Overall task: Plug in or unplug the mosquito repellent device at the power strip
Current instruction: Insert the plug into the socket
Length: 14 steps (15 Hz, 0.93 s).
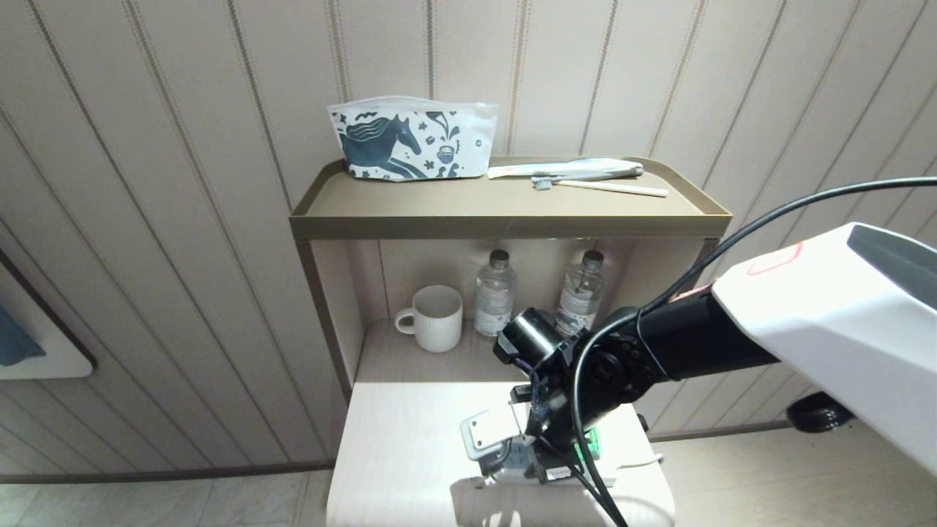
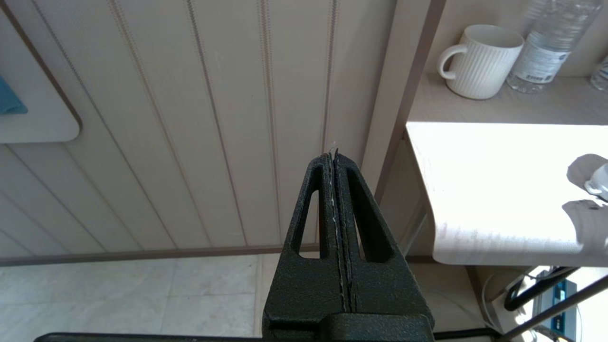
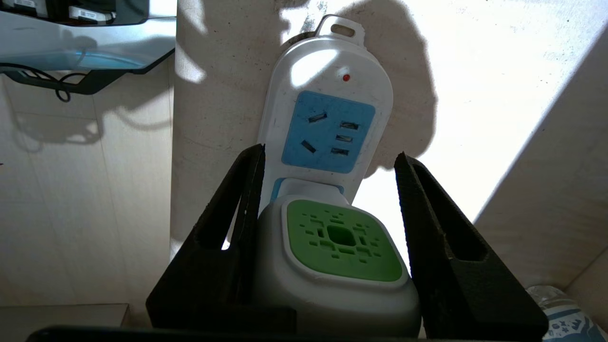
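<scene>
The mosquito repellent device [image 3: 342, 242], white with a green vented face, sits between the fingers of my right gripper [image 3: 330, 151], which is shut on its sides. Its white neck meets a light-blue socket of the power strip [image 3: 327, 95], whose other blue socket face is uncovered and whose small red light glows. In the head view my right arm reaches down over the pale table [image 1: 410, 439]. There it covers most of the device [image 1: 590, 443], and the strip's end [image 1: 484, 433] shows beside it. My left gripper [image 2: 334, 152] hangs shut and empty beside the table, off to its left.
A white ribbed mug [image 1: 432, 318] and two clear water bottles [image 1: 495, 293] [image 1: 580, 293] stand in the shelf recess behind the table. On the brown top tray [image 1: 512, 212] lie a horse-print pouch [image 1: 410, 139] and a toothbrush [image 1: 607, 187]. Panelled wall stands behind.
</scene>
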Available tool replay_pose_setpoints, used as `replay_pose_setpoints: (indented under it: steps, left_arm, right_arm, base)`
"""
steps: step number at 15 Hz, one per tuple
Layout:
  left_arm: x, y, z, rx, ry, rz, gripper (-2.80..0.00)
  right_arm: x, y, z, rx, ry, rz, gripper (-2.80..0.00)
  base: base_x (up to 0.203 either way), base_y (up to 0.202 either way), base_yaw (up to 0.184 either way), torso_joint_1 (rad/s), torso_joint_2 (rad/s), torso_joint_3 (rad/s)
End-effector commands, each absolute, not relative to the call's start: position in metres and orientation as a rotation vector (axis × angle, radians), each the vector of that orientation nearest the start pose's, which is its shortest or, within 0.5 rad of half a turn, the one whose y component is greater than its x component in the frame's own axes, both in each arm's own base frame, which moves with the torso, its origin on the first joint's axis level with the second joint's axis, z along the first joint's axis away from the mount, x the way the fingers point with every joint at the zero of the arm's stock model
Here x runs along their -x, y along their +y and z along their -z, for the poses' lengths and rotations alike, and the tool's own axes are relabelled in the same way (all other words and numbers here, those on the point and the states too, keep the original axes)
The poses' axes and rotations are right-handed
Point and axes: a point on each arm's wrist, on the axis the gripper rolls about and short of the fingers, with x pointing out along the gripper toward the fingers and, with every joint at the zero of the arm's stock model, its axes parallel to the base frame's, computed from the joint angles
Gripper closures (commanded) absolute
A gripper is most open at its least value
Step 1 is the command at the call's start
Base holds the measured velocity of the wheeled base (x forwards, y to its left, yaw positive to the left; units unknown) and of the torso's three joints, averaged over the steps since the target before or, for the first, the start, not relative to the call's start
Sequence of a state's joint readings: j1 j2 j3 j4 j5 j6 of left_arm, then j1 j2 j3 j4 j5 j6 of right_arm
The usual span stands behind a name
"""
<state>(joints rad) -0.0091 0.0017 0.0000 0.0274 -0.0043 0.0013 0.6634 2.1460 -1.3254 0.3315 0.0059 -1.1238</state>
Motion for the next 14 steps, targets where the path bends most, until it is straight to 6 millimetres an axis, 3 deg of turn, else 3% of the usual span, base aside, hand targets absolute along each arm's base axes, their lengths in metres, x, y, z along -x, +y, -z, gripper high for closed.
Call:
replay_pose_setpoints:
  steps: [1,14]
  left_arm:
    - [0.023,0.0,-0.073,-0.002,0.031,0.014,0.0]
    - [0.023,0.0,-0.073,-0.002,0.031,0.013,0.0]
  right_arm:
    - [-0.298,0.233,-0.073,1.338,0.676,-1.195,0.0]
    - [-0.297,0.22,-0.105,1.215,0.611,-1.171,0.0]
  base:
    - [0.0,0.0,0.0,0.0,0.0,0.0]
    - [0.0,0.0,0.0,0.0,0.0,0.0]
